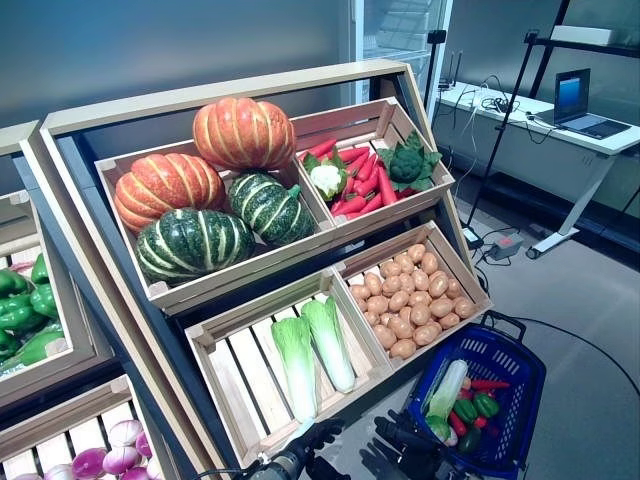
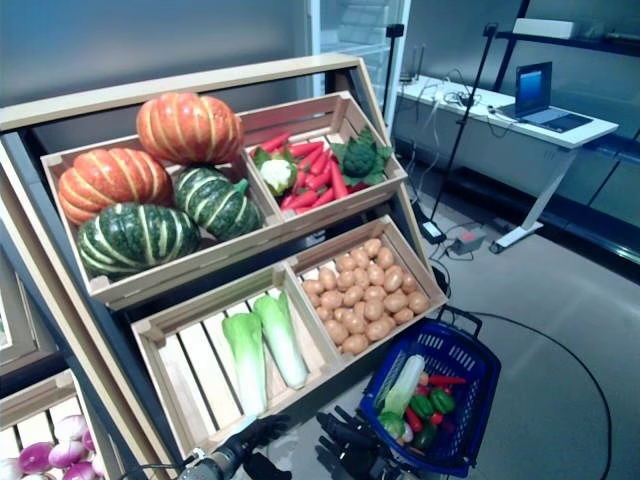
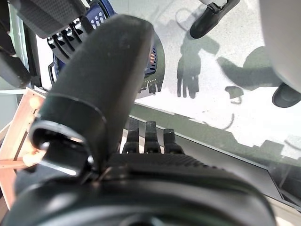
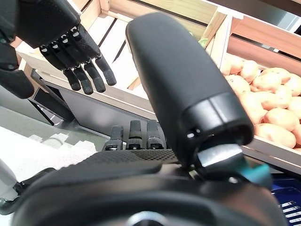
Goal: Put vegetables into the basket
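Vegetables: most of them sit in wooden crates on a slanted stand. Two long cabbages [image 1: 312,358] lie in the low crate nearest the hands. The potatoes [image 1: 408,298] fill the crate beside it. The pumpkins [image 1: 205,185] and the red peppers [image 1: 358,178] are in the top row, far up.

Basket: the blue basket [image 1: 512,388] stands on the floor by the right end of the stand, under the potatoes. It already holds a pale cabbage, some green peppers and something red.

Left hand: the left hand [image 1: 318,437] is low, just below the cabbage crate. Its fingers are straight and loose, and it holds nothing.

Right hand: the right hand [image 1: 405,437] is beside it, close to the basket. Its fingers are also spread and empty.

Next job, I think: reach up and take one more vegetable, most likely a cabbage.

What could go wrong:
- The crates tilt forward, so a bumped potato could roll out onto the floor.
- A cabbage is long and smooth. Held at one end, it could tip and slip out.
- The two hands are close together, so they could knock each other.
- The basket is light and its handle stands up. A hand could catch it and push the basket away.
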Available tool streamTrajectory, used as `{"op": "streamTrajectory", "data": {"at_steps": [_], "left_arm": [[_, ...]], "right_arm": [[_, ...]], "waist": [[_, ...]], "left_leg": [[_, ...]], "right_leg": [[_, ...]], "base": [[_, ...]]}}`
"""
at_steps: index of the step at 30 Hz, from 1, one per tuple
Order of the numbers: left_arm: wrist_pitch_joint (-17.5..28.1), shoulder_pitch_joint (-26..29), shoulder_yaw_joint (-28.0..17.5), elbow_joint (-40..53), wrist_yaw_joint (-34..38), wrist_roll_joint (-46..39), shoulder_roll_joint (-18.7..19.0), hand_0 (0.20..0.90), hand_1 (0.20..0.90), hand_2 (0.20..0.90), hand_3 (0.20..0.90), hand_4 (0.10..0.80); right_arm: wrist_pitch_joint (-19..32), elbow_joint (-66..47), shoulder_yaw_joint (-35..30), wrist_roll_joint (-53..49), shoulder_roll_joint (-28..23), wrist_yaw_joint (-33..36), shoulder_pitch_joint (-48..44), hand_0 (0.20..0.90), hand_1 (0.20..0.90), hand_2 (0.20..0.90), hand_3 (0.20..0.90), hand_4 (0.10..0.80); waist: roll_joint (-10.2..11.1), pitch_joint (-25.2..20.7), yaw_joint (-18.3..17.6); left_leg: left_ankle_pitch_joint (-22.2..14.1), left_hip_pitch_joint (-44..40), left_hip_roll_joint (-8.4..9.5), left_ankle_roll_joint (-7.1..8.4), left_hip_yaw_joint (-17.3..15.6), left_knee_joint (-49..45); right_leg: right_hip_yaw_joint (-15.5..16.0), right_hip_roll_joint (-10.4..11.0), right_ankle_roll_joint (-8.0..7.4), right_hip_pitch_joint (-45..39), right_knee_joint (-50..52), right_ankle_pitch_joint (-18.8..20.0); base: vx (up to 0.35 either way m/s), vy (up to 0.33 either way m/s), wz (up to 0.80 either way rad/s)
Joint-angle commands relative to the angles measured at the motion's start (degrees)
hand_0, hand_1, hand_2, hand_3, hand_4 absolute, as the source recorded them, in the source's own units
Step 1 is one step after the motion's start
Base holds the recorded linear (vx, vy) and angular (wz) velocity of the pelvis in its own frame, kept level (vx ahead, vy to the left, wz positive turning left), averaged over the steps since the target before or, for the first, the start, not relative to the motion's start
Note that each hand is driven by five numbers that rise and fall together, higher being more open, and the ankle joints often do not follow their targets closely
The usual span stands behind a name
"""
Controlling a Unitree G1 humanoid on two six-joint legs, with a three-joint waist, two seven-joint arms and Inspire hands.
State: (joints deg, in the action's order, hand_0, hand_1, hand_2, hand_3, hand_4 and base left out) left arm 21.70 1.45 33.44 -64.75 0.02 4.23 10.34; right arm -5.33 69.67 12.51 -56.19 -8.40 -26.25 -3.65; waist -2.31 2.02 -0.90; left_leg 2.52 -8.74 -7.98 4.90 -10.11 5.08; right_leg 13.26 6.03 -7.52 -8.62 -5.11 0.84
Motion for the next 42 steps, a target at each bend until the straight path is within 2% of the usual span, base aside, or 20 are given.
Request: {"op": "streamTrajectory", "data": {"at_steps": [1, 6, 11, 16, 19, 22, 28, 36, 39, 42], "left_arm": [[2.5, 6.6, 2.3, -2.6, 0.1, 1.2, -1.0, 0.900, 0.900, 0.900, 0.900, 0.800], [4.2, 6.6, 2.2, -2.3, 0.6, 0.9, -0.9, 0.900, 0.900, 0.900, 0.900, 0.800], [9.4, 6.6, 3.1, -0.2, 1.0, 1.8, -0.5, 0.900, 0.900, 0.900, 0.900, 0.800], [17.1, 7.3, 1.8, 5.6, 11.0, 4.8, 1.1, 0.900, 0.900, 0.900, 0.900, 0.800], [20.3, 7.9, 0.5, 12.6, 16.0, 6.3, 3.2, 0.900, 0.900, 0.900, 0.900, 0.800], [21.7, 8.1, -0.5, 19.3, 17.6, 6.2, 5.1, 0.900, 0.900, 0.900, 0.900, 0.800], [23.1, 8.0, -2.7, 30.9, 18.7, 3.4, 8.1, 0.900, 0.900, 0.900, 0.900, 0.800], [23.1, 7.8, -3.7, 35.8, 17.1, 1.7, 10.1, 0.900, 0.900, 0.900, 0.900, 0.800], [22.2, 7.5, -3.9, 36.7, 21.9, 2.3, 10.6, 0.900, 0.900, 0.900, 0.900, 0.800], [19.9, 6.9, -5.3, 36.4, 25.4, -0.7, 10.0, 0.900, 0.900, 0.900, 0.900, 0.800]], "right_arm": [[-1.1, 5.1, 2.4, 1.5, 3.4, -0.4, -4.1, 0.900, 0.900, 0.900, 0.900, 0.800], [-1.2, 5.2, 2.4, 1.6, 3.5, -0.2, -4.0, 0.900, 0.900, 0.900, 0.900, 0.800], [-1.6, 5.2, 2.2, 1.7, 3.3, 0.0, -4.1, 0.900, 0.900, 0.900, 0.900, 0.800], [-2.0, 5.1, 2.1, 1.5, 3.0, 0.3, -4.2, 0.900, 0.900, 0.900, 0.900, 0.800], [-2.8, 4.1, 1.9, 1.1, 2.4, 1.1, -4.3, 0.900, 0.900, 0.900, 0.900, 0.800], [-3.2, 3.7, 1.4, 1.1, 2.0, 1.5, -4.3, 0.900, 0.900, 0.900, 0.900, 0.800], [-3.0, 3.3, 0.4, 1.4, 2.0, 1.7, -3.4, 0.900, 0.900, 0.900, 0.900, 0.800], [-2.5, 2.9, -0.1, 2.2, 2.5, 1.5, -1.7, 0.900, 0.900, 0.900, 0.900, 0.800], [-2.1, 3.0, -0.2, 1.9, 2.7, 1.3, -1.1, 0.900, 0.900, 0.900, 0.900, 0.800], [-2.1, 2.4, -0.1, 2.1, 3.0, 1.7, -0.8, 0.900, 0.900, 0.900, 0.900, 0.800]], "waist": [[2.2, 2.9, -0.3], [2.2, 2.8, -0.4], [2.2, 2.9, -0.3], [2.2, 3.1, 0.0], [2.3, 3.4, 0.5], [2.3, 3.6, 1.0], [2.6, 3.4, 1.9], [2.8, 2.8, 1.7], [2.8, 2.7, 1.6], [2.8, 2.6, 1.6]], "left_leg": [[-4.2, -1.2, 1.64, -2.23, -2.2, -0.1], [-4.2, -1.3, 1.65, -2.20, -2.1, -0.1], [-4.2, -1.3, 1.68, -2.13, -2.1, -0.1], [-4.2, -1.3, 1.74, -1.95, -2.0, -0.1], [-4.2, -1.3, 1.72, -1.85, -1.7, -0.1], [-4.3, -1.3, 1.73, -1.83, -1.4, -0.1], [-4.6, -1.4, 1.76, -1.92, -0.9, -0.1], [-4.9, -1.6, 1.83, -2.01, -0.9, -0.1], [-5.0, -1.7, 1.84, -2.04, -1.0, -0.1], [-5.0, -1.8, 1.88, -2.08, -1.0, -0.1]], "right_leg": [[0.9, 0.8, 1.79, -1.3, 0.1, -0.7], [0.8, 0.7, 1.78, -1.3, 0.1, -0.7], [0.7, 0.6, 1.84, -1.4, 0.1, -0.7], [0.8, 0.7, 1.92, -1.4, 0.1, -0.7], [1.0, 0.7, 2.12, -1.6, 0.1, -0.8], [1.3, 0.7, 2.30, -1.7, 0.1, -0.8], [1.9, 0.8, 2.45, -2.1, 0.1, -1.0], [1.9, 0.8, 2.37, -2.4, 0.1, -1.1], [1.8, 0.8, 2.31, -2.5, 0.1, -1.2], [1.7, 0.8, 2.36, -2.5, 0.1, -1.3]], "base": [[0.000, 0.000, 0.00], [0.000, 0.000, 0.00], [0.000, 0.000, 0.00], [0.000, 0.000, 0.00], [0.000, 0.000, 0.00], [-0.004, 0.002, 0.01], [0.001, 0.000, 0.02], [0.003, -0.001, 0.02], [0.000, 0.000, 0.00], [0.000, 0.000, 0.00]]}}
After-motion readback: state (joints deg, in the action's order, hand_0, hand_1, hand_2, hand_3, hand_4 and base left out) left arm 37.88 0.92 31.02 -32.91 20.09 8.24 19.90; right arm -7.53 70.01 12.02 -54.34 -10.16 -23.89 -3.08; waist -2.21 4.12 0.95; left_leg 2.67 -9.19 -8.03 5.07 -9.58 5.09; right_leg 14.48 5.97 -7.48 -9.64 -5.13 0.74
